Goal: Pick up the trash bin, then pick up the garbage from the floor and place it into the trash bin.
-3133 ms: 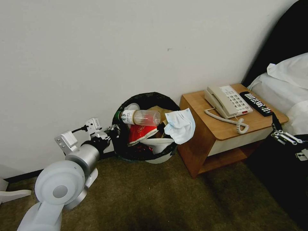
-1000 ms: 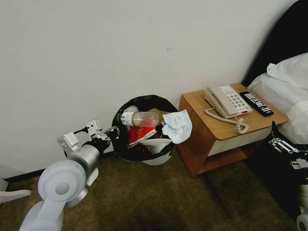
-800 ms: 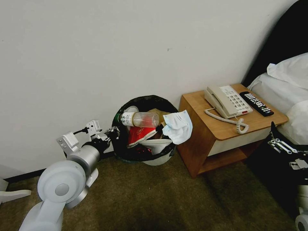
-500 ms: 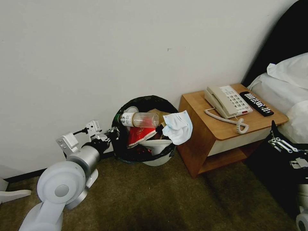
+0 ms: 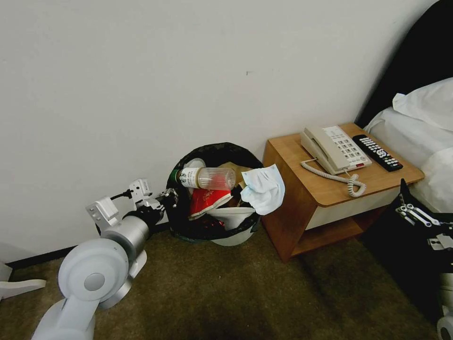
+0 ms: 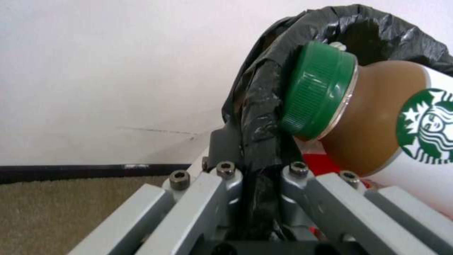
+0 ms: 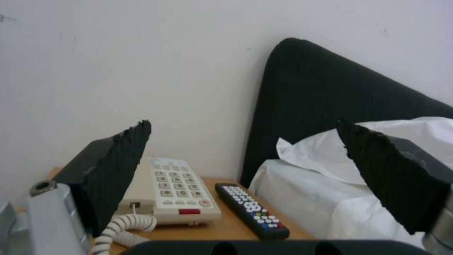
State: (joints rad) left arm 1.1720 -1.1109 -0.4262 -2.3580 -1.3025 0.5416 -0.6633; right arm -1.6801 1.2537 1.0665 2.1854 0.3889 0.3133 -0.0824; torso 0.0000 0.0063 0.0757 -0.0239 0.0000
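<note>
The trash bin (image 5: 234, 239) is white, lined with a black bag (image 5: 214, 147), and stands by the wall tilted toward me. My left gripper (image 5: 167, 197) is shut on its near-left rim; in the left wrist view the fingers (image 6: 226, 184) pinch the black bag (image 6: 257, 117). Garbage fills the bin: a clear bottle (image 5: 207, 178) with a green cap (image 6: 321, 92), a red cup (image 5: 205, 198), a pale-blue face mask (image 5: 264, 189) over the rim and a white slipper (image 5: 231, 215). My right gripper (image 5: 409, 205) hangs open at the far right, pads apart (image 7: 243, 124). Carpet (image 5: 226, 293) covers the floor.
A wooden nightstand (image 5: 288, 156) stands right of the bin, close to it, with a phone (image 5: 335, 148) and a remote (image 5: 377, 152) on top. A bed with white pillows (image 5: 424, 123) and a dark headboard (image 7: 321, 88) lies beyond. A white object (image 5: 19, 285) sits at the left edge.
The left gripper and the bin it holds have sunk a little. The right gripper has dropped a little at the right edge. The nightstand has stayed put.
</note>
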